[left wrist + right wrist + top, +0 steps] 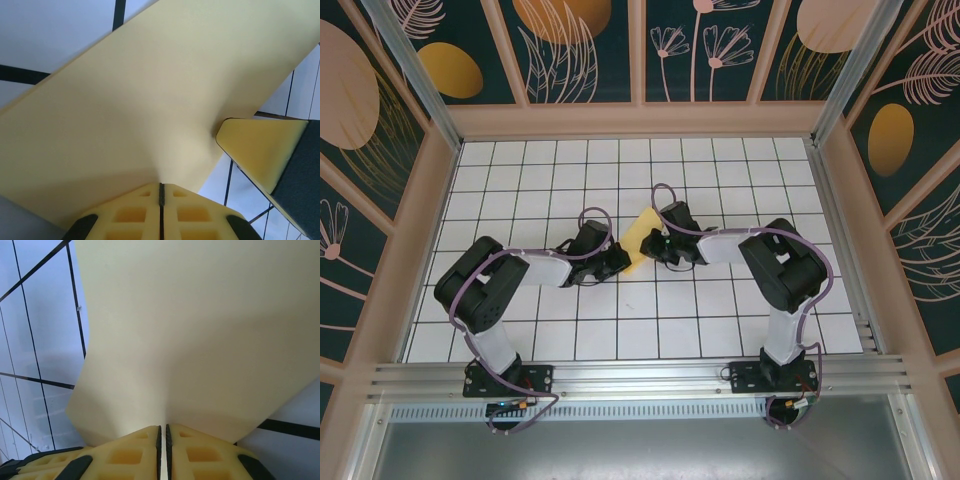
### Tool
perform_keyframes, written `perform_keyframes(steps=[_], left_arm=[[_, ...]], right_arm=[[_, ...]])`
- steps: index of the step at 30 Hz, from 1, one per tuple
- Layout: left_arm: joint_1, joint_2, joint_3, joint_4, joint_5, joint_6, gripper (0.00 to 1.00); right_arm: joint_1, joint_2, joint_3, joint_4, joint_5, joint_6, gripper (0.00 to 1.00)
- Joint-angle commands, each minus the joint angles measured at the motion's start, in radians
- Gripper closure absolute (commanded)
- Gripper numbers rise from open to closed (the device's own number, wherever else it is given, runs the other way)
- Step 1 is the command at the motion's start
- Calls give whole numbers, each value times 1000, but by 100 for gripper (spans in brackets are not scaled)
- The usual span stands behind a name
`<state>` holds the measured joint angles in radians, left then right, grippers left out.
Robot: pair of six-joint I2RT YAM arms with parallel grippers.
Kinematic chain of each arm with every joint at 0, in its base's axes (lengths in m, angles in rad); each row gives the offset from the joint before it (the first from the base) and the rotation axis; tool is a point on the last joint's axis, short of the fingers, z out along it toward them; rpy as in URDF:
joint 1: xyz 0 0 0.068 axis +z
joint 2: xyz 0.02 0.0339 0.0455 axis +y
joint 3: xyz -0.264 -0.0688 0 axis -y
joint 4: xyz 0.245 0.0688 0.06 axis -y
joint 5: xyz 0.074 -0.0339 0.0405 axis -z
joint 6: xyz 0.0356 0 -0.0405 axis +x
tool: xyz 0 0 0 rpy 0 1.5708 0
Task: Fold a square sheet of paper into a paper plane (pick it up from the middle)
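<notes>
On the left, the left end effector [616, 262] is reaching in toward the middle of the table [720, 320]. Its wrist view shows its yellow fingers [140, 212] closed flat together on the near edge of the sheet of paper [150, 100], with only a thin seam between them.

In the centre, the sheet of paper [639, 240] is sitting as a narrow yellow wedge between the two arms. It seems to be held slightly off the tiles, probably so that both sides can work a crease without the table getting in the way.

On the right, the right end effector [657, 247] is meeting it from the opposite side. Its fingers [200, 455] are likewise pressed nearly together, pinching the paper's edge [200, 330]. The paper is bowing a little at its left side. Gripping from both sides looks meant to keep the thin sheet taut and steady for the next fold.
</notes>
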<state>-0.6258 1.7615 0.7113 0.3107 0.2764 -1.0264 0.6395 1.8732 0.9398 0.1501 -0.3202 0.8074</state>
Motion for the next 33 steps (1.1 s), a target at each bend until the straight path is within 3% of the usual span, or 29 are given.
perform_keyframes(steps=[1,16,25,33], left_arm=[[-8,2,-27,-61,-14,-1,93],[-8,-3,11,-90,-23,27,94],[-12,-80,24,-19,34,11,89],[-35,-54,35,-7,60,8,89]], right_arm=[[4,-27,44,9,-51,-65,89],[6,64,98,-79,-40,-119,90],[-8,70,41,-32,-58,-72,91],[-12,69,29,1,-75,-46,91]])
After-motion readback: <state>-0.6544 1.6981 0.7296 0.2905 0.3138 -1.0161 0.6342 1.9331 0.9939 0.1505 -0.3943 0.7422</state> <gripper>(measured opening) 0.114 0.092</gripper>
